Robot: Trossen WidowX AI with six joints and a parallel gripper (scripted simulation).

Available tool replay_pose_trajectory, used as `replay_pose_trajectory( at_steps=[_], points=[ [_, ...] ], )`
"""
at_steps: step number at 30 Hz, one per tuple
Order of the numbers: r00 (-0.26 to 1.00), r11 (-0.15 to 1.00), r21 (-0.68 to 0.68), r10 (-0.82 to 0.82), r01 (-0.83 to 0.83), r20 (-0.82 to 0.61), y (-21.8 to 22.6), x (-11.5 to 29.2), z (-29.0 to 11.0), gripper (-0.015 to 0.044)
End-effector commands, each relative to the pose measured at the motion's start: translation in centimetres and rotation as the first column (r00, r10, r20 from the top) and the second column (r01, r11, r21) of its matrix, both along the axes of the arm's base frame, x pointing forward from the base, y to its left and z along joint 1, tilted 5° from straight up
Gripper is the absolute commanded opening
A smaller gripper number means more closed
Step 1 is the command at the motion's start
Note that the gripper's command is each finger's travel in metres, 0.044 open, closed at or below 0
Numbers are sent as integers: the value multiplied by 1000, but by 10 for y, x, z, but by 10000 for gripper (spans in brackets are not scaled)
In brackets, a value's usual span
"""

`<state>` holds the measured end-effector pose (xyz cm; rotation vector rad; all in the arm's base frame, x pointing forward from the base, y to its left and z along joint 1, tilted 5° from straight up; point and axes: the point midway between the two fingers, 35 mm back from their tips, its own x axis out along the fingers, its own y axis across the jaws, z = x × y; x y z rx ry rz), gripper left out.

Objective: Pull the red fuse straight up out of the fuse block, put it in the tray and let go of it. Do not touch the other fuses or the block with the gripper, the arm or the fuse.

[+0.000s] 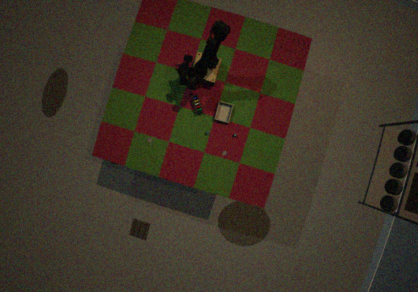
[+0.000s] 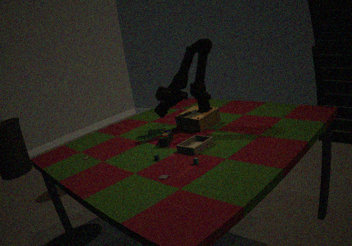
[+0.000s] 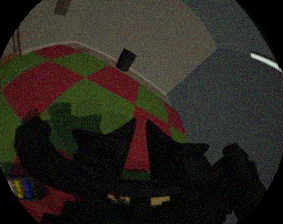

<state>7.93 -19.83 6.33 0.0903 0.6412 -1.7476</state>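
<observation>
The fuse block [image 1: 196, 103] [image 2: 164, 138] [image 3: 21, 188] is small and dark, with a row of coloured fuses standing in it. It sits on the checked table just left of the tray [image 1: 223, 112] [image 2: 194, 145]. The picture is too dark and small to pick out the red fuse. The tray is pale, rectangular and looks empty. My gripper [image 1: 183, 76] [image 2: 159, 111] [image 3: 141, 120] hangs in the air behind and to the left of the block, well above the table and clear of it. Its fingers stand close together with nothing between them.
The arm's base stands on a wooden box [image 1: 213, 75] [image 2: 196, 120] behind the tray. A few small loose pieces [image 1: 234, 135] [image 2: 195, 161] [image 2: 156, 157] lie in front of the tray and block. A dark bin [image 2: 7, 147] stands left of the table.
</observation>
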Motion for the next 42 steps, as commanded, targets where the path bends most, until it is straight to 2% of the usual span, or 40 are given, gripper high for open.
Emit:
replay_pose_trajectory(
  at_steps=[1,11,16,20,26,32,37,42],
  points=[
    [638,726,555,660,-406,-397,14,76,-11,74],
    [132,374,811,926,-449,-354,36,117,-15,74],
    [-149,188,895,952,-404,-267,49,136,-16,74],
    [-365,48,939,914,-341,-180,60,150,-15,74],
    [-640,-127,967,767,-222,-46,78,171,-13,74],
    [-847,-259,963,527,-80,71,99,190,-10,74],
    [-954,-333,942,263,51,145,117,204,-6,74],
    [-984,-368,913,-23,175,179,137,217,-1,74]
  ],
)
